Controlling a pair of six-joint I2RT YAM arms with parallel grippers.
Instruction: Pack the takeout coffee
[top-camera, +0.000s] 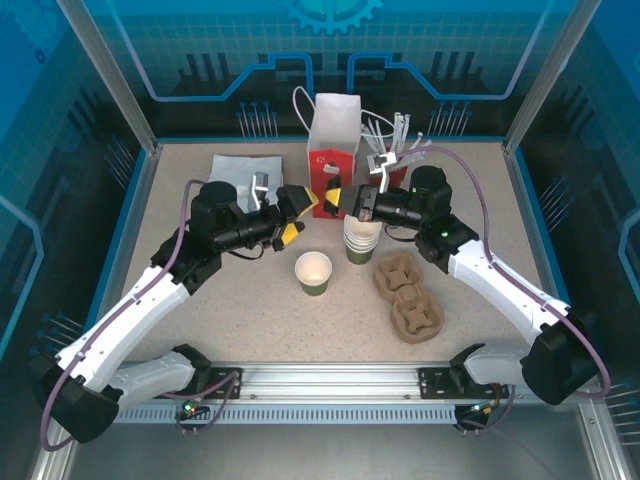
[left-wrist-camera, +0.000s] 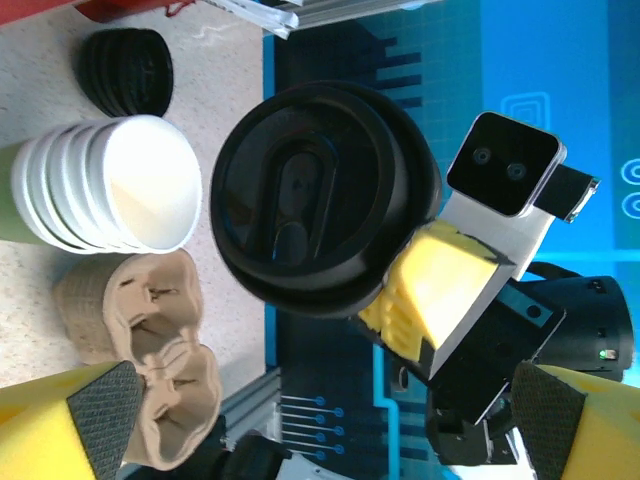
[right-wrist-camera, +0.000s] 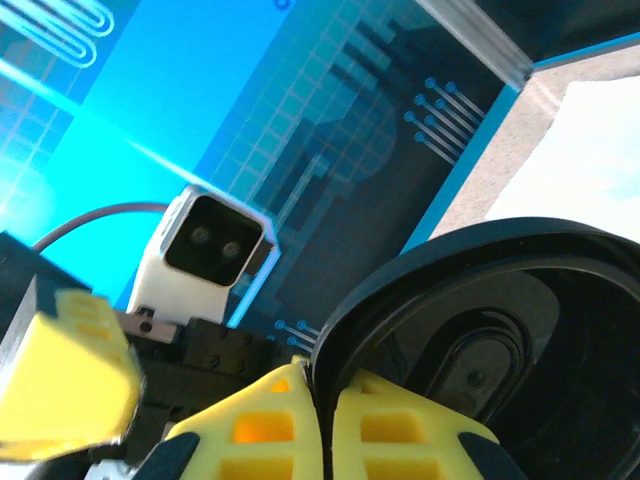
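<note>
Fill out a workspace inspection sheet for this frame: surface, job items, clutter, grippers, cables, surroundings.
Surface: speckled beige table; no spill seen.
Job's things: takeout coffee cup upright, uncovered, standing apart from the other items; black lid held in the air; red paper bag upright and open at the far edge.
Clutter: stack of nested cups; pulp cup carrier; stack of black lids; grey sheet.
Grippers: right gripper shut on the lid's rim; left gripper open, facing the lid.
Cables: purple cables run along both arms; no snag seen.
Surroundings: blue printed panels in a metal frame.
</note>
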